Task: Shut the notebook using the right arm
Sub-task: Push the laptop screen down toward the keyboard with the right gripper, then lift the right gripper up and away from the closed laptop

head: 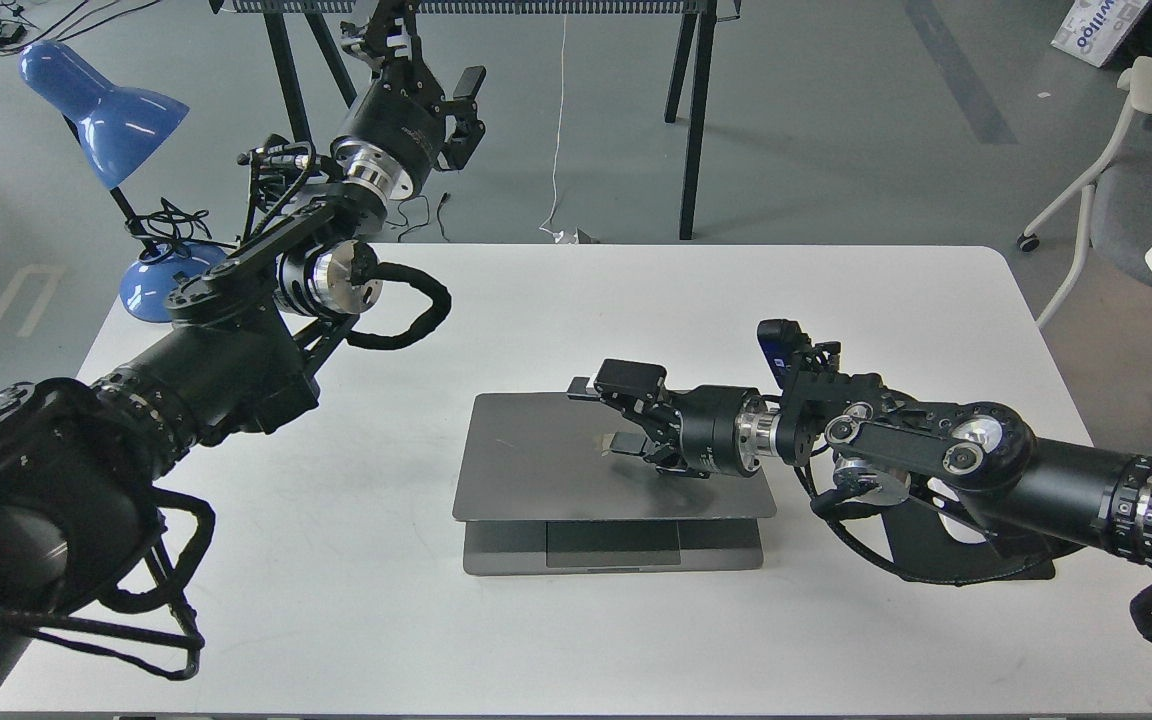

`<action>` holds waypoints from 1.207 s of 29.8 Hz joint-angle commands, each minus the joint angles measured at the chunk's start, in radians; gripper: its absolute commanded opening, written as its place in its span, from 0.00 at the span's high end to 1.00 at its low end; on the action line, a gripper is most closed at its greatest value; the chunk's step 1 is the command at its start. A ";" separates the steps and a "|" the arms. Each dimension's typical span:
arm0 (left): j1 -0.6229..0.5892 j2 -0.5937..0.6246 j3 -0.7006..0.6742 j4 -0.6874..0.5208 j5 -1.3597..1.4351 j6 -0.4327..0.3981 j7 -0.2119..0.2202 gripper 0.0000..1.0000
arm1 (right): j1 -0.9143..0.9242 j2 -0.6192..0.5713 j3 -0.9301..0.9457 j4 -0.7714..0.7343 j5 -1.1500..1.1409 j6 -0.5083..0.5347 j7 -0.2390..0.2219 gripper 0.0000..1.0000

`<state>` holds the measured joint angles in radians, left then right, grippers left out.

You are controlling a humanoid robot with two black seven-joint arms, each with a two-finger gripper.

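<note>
The space-grey notebook (536, 460) lies in the middle of the white table (576, 640). Its lid is folded down low over the base, with only a front strip of the palm rest and trackpad (613, 543) showing below the lid's edge. My right gripper (616, 412) comes in from the right and sits on or just above the lid's right part, fingers spread apart and holding nothing. The blue-faced module (774, 350) sits behind its wrist. My left gripper (466, 105) is raised beyond the table's far left edge, open and empty.
A blue desk lamp (111, 140) stands at the far left corner. A black mouse pad (976, 560) lies at the right, mostly hidden under my right arm. Black trestle legs (691, 120) stand behind the table. A chair (1136, 150) is at the far right.
</note>
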<state>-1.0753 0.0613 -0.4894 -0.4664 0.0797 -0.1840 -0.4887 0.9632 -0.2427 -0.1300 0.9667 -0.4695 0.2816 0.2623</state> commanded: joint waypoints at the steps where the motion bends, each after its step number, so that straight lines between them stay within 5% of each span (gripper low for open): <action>1: 0.000 0.000 0.000 0.000 0.000 0.000 0.000 0.00 | -0.032 0.002 -0.010 -0.002 -0.003 -0.007 0.000 0.00; 23: 0.000 0.000 0.000 0.000 0.000 0.000 0.000 0.00 | -0.055 0.005 -0.025 -0.005 -0.018 -0.062 0.003 0.00; 31: 0.000 0.000 0.000 0.000 0.000 0.000 0.000 0.00 | 0.017 -0.012 0.344 -0.023 -0.020 -0.064 0.000 0.00; 36: 0.000 0.000 0.000 0.000 0.000 0.000 0.000 0.00 | 0.100 -0.015 0.527 -0.182 -0.014 -0.058 0.005 0.00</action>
<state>-1.0753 0.0614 -0.4893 -0.4663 0.0797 -0.1841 -0.4887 1.0208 -0.2577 0.2926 0.8855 -0.4886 0.2171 0.2639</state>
